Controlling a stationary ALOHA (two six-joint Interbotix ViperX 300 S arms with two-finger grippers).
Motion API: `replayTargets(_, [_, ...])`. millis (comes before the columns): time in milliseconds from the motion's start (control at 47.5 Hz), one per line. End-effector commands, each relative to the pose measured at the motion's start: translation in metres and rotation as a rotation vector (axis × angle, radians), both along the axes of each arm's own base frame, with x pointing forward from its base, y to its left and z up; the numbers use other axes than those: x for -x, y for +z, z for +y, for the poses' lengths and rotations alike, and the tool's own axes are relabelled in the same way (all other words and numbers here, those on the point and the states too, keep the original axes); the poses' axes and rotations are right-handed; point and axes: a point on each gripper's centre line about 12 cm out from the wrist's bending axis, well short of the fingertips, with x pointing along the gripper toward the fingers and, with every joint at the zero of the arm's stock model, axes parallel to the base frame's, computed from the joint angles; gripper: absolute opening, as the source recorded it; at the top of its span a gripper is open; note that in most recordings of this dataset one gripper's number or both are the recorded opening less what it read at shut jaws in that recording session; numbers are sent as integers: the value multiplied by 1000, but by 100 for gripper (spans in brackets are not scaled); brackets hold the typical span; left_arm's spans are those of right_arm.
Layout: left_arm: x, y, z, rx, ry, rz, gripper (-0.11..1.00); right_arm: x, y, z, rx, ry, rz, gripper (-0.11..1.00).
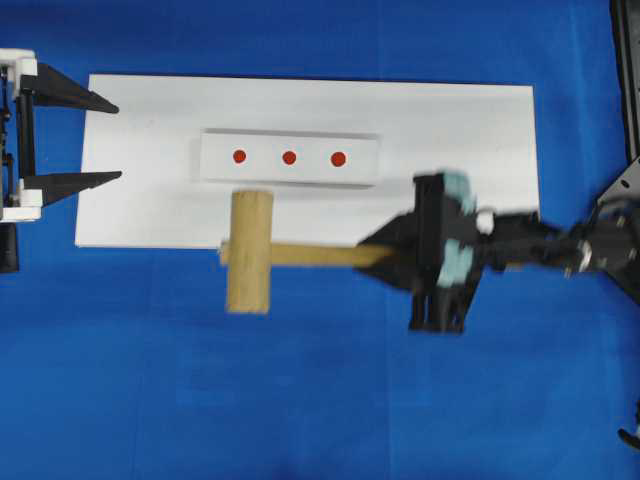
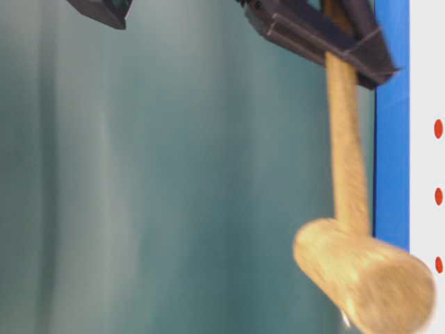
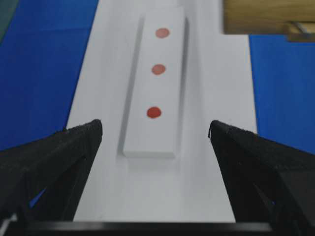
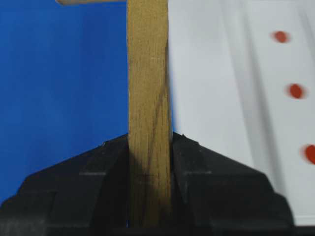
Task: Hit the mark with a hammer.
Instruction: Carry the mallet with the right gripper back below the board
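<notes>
The hammer is a light-wood mallet, held above the table with its head over the front edge of the white board, just in front of the left red mark. My right gripper is shut on its flat handle. Three red marks sit in a row on a raised white block, which also shows in the left wrist view. My left gripper is open and empty at the board's left end, and the left wrist view shows it facing the block.
A blue cloth covers the table around the board. A black frame part stands at the far right edge. In the table-level view the hammer head hangs blurred beside the board's edge.
</notes>
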Motion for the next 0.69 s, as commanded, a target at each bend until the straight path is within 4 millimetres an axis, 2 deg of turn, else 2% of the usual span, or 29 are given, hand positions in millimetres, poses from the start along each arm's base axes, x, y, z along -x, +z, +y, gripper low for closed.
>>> replayTargets(0, [-2,3,1,0,6,-14,88,-10,11,19,-11,-9,-38,9])
replayTargets(105, [-1,3,1,1,6,-13,88,-19,3,39,-12,-2,-22,9])
replayTargets(231, [-1,3,1,-1,5,-12,88,-32,-5,50,-19,0,-5,9])
replayTargets(673, [0,-2,1,3,4,-2,88,-63,-41,66,-2,14,61,9])
